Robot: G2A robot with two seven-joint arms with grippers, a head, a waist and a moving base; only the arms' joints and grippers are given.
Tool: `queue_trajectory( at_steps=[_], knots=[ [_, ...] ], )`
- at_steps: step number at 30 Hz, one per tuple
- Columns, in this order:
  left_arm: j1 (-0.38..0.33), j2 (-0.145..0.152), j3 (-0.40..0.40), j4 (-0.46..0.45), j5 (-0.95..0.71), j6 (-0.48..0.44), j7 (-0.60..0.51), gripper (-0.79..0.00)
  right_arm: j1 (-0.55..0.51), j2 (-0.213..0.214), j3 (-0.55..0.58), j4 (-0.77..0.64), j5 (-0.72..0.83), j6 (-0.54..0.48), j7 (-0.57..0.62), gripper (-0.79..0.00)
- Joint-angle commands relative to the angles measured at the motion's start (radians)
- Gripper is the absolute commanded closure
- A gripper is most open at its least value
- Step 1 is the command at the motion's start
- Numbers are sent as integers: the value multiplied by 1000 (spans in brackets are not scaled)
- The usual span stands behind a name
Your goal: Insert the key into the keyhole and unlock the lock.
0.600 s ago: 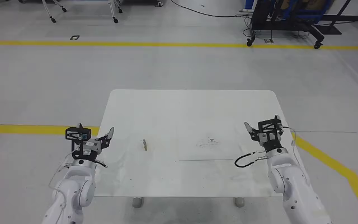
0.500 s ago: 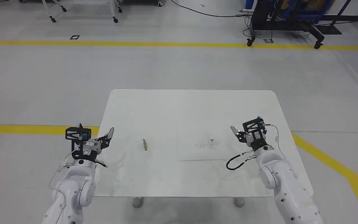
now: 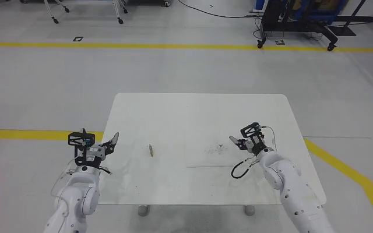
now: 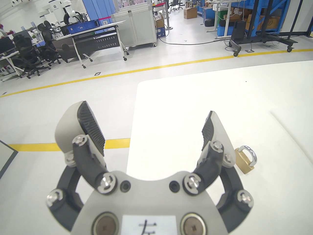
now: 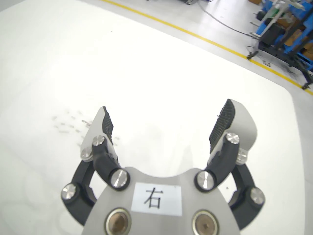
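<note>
Top view frames showed the right gripper (image 3: pixel 243 137) had swung in from the white rectangular table's (image 3: pixel 198 110) right edge toward its middle. It finished just beside a small grey scatter of marks or pieces (image 3: pixel 217 148) on the tabletop. Its jaws were spread wide and held nothing, as the right wrist view (image 5: pixel 166 113) confirmed. The left gripper (image 3: pixel 100 138) had not shifted from the table's left edge. It was also wide open and empty, seen in its own wrist view (image 4: pixel 149 118).

Judging from this, the right arm was going for the key first. Whether the key lay within that grey scatter (image 5: pixel 68 123) could not be made out, so nothing was yet gripped.

The small brass padlock with a silver shackle (image 3: pixel 150 150) lay on the table between the two grippers, nearer the left one and apart from both. Its long axis ran roughly from the robot's side toward the far edge, slightly slanted. In the left wrist view the padlock (image 4: pixel 245 158) had its shackle pointing away from that gripper, with the brass body nearer. Where the keyhole faced was hidden.
</note>
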Motion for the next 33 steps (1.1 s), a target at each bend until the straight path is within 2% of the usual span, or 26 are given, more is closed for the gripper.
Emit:
queue_trajectory(
  at_steps=[1, 3, 5, 8, 10, 12, 13, 14, 15, 16, 17, 19, 22, 23, 25, 27, 30, 33],
  knots=[
    [0, 0, 0, 0, 0, 0, 0, -785, 51, 8, -1, 83, 1, -186, -77, -785],
    [0, 0, 0, 0, 0, 0, 0, -785, 91, 18, -14, 120, -118, -281, -163, -785],
    [0, 0, 0, 0, 0, 0, 0, -785, 112, 25, -34, 146, -245, -288, -243, -785],
    [0, 0, 0, 0, 0, 0, 0, -785, 134, 32, -53, 193, -327, -311, -377, -785],
    [0, 0, 0, 0, 0, 0, 0, -785, 152, 36, -74, 207, -389, -344, -436, -686],
    [0, 0, 0, 0, 0, 0, 0, -785, 170, 41, -93, 225, -446, -366, -477, -628],
    [0, 0, 0, 0, 0, 0, 0, -785, 178, 42, -100, 237, -458, -377, -494, -631],
    [0, 0, 0, 0, 0, 0, 0, -785, 187, 43, -106, 248, -467, -384, -513, -573],
    [0, 0, 0, 0, 0, 0, 0, -785, 195, 43, -113, 261, -466, -397, -539, -456],
    [0, 0, 0, 0, 0, 0, 0, -785, 203, 44, -116, 279, -464, -413, -561, -372],
    [0, 0, 0, 0, 0, 0, 0, -785, 212, 45, -121, 300, -463, -428, -573, -345],
    [0, 0, 0, 0, 0, 0, 0, -785, 232, 42, -135, 348, -437, -467, -585, -354],
    [0, 0, 0, 0, 0, 0, 0, -785, 259, 34, -171, 406, -411, -501, -612, -311],
    [0, 0, 0, 0, 0, 0, 0, -785, 269, 31, -185, 421, -413, -505, -618, -320],
    [0, 0, 0, 0, 0, 0, 0, -785, 290, 27, -213, 449, -438, -498, -605, -360],
    [0, 0, 0, 0, 0, 0, 0, -785, 310, 21, -234, 473, -437, -497, -606, -366],
    [0, 0, 0, 0, 0, 0, 0, -785, 335, 18, -258, 504, -456, -490, -605, -320],
    [0, 0, 0, 0, 0, 0, 0, -785, 353, 14, -274, 532, -456, -480, -603, -311]
  ],
)
